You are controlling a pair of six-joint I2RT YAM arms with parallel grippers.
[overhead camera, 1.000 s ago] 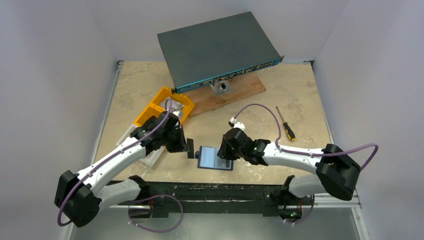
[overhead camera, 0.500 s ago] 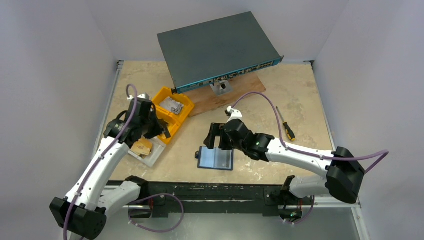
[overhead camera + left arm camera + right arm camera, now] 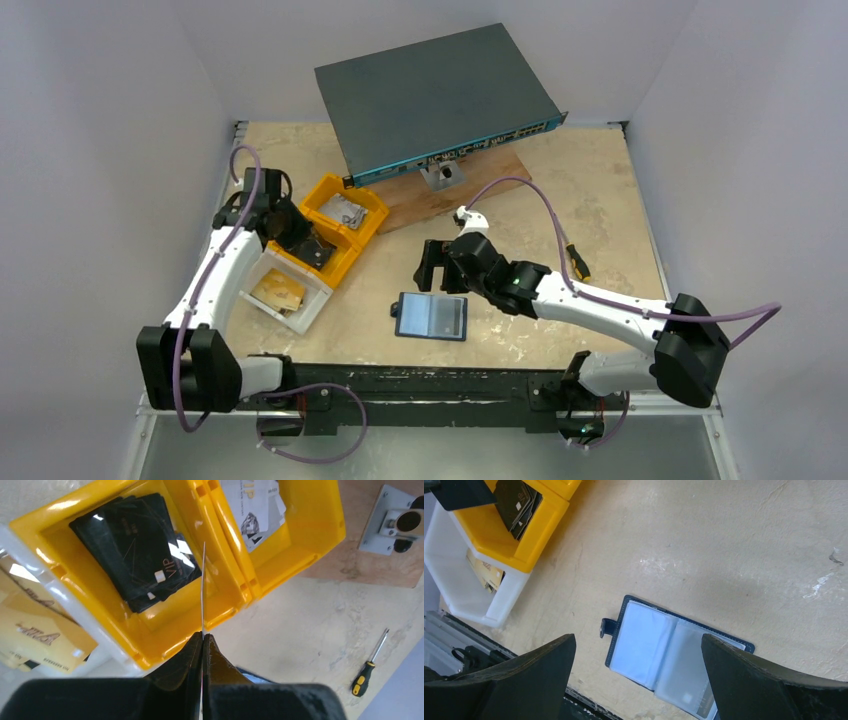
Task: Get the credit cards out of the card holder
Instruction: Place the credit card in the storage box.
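Observation:
The card holder point(image 3: 432, 316) lies open on the table near the front edge, dark navy with pale clear sleeves point(image 3: 659, 645) and a black tab point(image 3: 603, 628). A greyish credit card point(image 3: 705, 706) shows through its right sleeve. My right gripper point(image 3: 432, 262) hangs open just behind and above the holder, its fingers wide apart point(image 3: 638, 639) and empty. My left gripper point(image 3: 298, 236) is at the far left, over the front yellow bin. It is shut point(image 3: 202, 636) on a thin credit card point(image 3: 203, 587), which I see edge-on over the bin.
Two yellow bins point(image 3: 338, 268) stand side by side; the front one holds black cards point(image 3: 135, 550), the back one pale cards point(image 3: 252, 510). A white tray point(image 3: 300, 320) with gold cards sits left of them. A network switch point(image 3: 435, 95), wooden board point(image 3: 480, 185) and screwdriver point(image 3: 574, 254) lie behind.
My left arm swung left from beside the holder to over the yellow bin, carrying the card. My right gripper opened wide and pulled back off the holder.

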